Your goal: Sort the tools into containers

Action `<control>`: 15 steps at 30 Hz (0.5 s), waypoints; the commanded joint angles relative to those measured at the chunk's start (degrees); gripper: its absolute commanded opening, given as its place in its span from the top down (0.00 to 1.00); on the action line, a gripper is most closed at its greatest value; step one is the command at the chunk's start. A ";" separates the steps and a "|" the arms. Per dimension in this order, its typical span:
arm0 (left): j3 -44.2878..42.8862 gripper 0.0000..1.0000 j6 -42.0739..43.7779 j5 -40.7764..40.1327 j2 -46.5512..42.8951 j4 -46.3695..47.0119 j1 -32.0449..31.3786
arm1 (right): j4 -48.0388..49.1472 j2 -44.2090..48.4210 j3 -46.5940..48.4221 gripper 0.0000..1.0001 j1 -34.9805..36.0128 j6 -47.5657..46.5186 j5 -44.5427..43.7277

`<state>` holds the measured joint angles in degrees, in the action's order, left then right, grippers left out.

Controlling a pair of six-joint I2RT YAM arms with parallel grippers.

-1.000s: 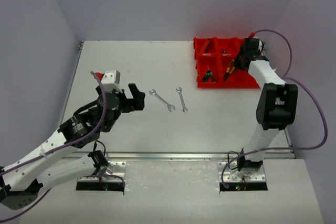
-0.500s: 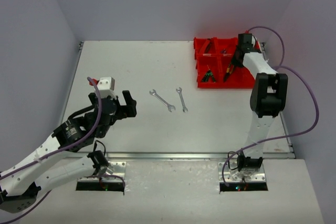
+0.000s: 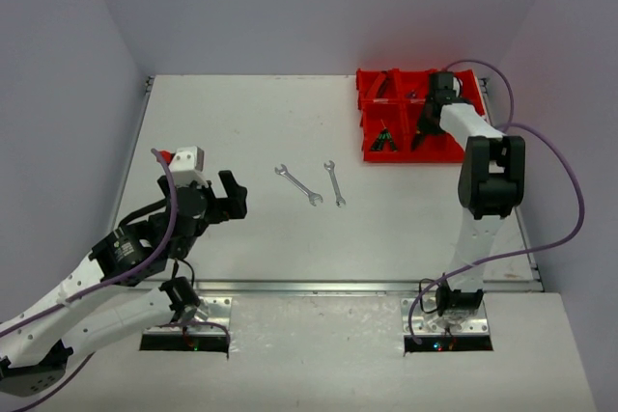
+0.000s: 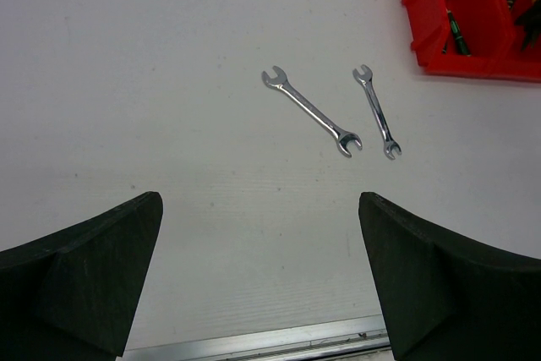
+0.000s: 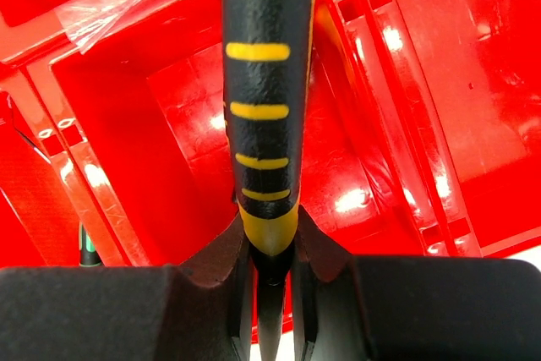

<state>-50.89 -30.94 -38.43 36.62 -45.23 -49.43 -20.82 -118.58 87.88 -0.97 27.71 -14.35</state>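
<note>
**Two wrenches out on the table, pliers held over the bins**

Going left to right in the overhead shot: the left gripper [image 3: 230, 198] hangs above the table [image 3: 241, 113] at around 8 o'clock. Its claw is spread wide with nothing in it. The left wrist cam shows it too [image 4: 258, 202], just bare tabletop between the two black fingers [image 4: 93, 268].

Near the middle of the table are two silver wrenches, lying flat and close together but not touching. The longer wrench [image 3: 297, 184] [image 4: 311, 112] lies on a diagonal. The shorter wrench [image 3: 334, 182] [image 4: 376, 112] sits just to its 3 o'clock side and runs more or less from 12 to 6. From the left claw they're out toward 3 o'clock, well apart from it.

The red bins [image 3: 435, 154] sit at roughly 1 to 2 o'clock on the table. A green/black screwdriver [image 3: 384, 139] [image 4: 453, 31] lies in the near-left compartment.

The right gripper [image 3: 427, 121] reaches over the bins, in the area of the compartment at 3 o'clock from the screwdriver's. Its wrist cam shows the claw [image 5: 272, 270] squeezed narrow on the pliers [image 5: 262, 107]. The black handle with yellow stripes points straight to 12 over the red dividers. I can't tell whether the pliers touch the bin anywhere.
</note>
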 commanded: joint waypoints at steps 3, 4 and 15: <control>0.27 0.00 -0.35 -0.06 -0.01 2.17 -0.05 | 1.57 0.37 3.88 0.76 -0.17 0.85 0.17; 0.27 0.00 -0.32 -0.03 0.03 2.17 -0.05 | 1.52 0.58 3.78 0.70 -0.17 0.85 0.35; 0.27 0.00 -0.26 -0.06 -0.15 2.20 -0.05 | 0.57 3.21 4.01 0.43 0.06 0.89 2.36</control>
<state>-50.87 -30.94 -38.38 36.64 -45.21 -49.43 -21.24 -118.69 89.75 -0.98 28.29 -12.83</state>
